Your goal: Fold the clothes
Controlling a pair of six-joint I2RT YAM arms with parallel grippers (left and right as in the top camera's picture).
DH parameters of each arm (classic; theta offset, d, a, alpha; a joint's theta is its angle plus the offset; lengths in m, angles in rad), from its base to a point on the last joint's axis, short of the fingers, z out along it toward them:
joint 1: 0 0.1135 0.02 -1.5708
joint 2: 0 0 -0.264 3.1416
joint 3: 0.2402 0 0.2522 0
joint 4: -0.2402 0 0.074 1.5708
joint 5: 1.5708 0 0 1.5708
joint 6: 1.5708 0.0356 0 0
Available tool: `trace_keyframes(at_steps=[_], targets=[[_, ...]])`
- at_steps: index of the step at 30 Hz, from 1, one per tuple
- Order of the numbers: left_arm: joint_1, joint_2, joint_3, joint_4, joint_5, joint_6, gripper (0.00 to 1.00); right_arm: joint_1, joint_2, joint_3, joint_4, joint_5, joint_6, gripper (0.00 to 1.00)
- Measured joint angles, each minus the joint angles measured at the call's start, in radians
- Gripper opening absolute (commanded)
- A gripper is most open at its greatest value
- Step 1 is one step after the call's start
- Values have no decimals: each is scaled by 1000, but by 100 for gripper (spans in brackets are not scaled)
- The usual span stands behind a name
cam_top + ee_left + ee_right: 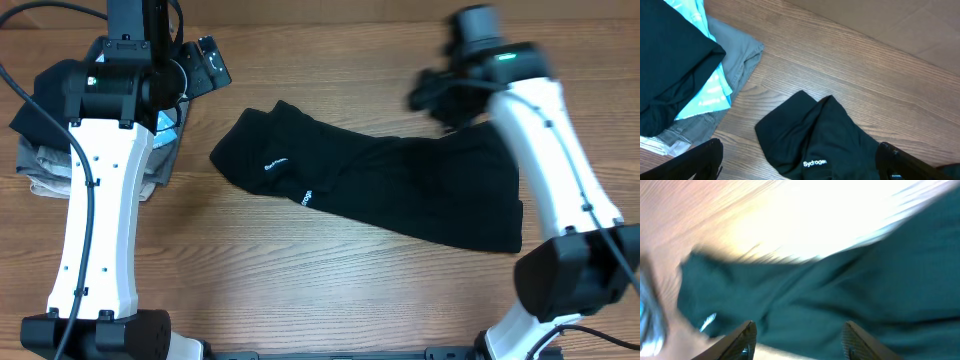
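Observation:
The black T-shirt [380, 190] lies in a long folded band across the middle of the wooden table, with small white lettering [290, 180] near its left end. In the left wrist view the shirt's left end [820, 140] with its white lettering lies between the wide-open fingers of my left gripper [800, 170], which hovers above it, empty. In the blurred right wrist view the shirt [840, 300] fills part of the frame under my right gripper [799, 340], whose fingers are open and empty. In the overhead view the right gripper [430, 95] is above the shirt's back right edge.
A pile of other clothes sits at the far left: a dark garment [670, 60] on top, a light-blue patterned one [715, 90], and grey ones [737, 55] beneath. The pile also shows in the overhead view [40, 165], partly under the left arm.

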State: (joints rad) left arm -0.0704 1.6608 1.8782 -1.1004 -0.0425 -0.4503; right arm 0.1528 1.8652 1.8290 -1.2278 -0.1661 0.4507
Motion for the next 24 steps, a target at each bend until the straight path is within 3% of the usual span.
trace_keyframes(at_steps=[7,14,24], targets=[[0,0,0,0,0,0,100,-246,68,-3,119,66,-81,58],[0,0,0,0,0,0,100,-288,206,-3,183,237,-131,55],[0,0,0,0,0,0,100,-290,377,-6,278,304,-221,56]])
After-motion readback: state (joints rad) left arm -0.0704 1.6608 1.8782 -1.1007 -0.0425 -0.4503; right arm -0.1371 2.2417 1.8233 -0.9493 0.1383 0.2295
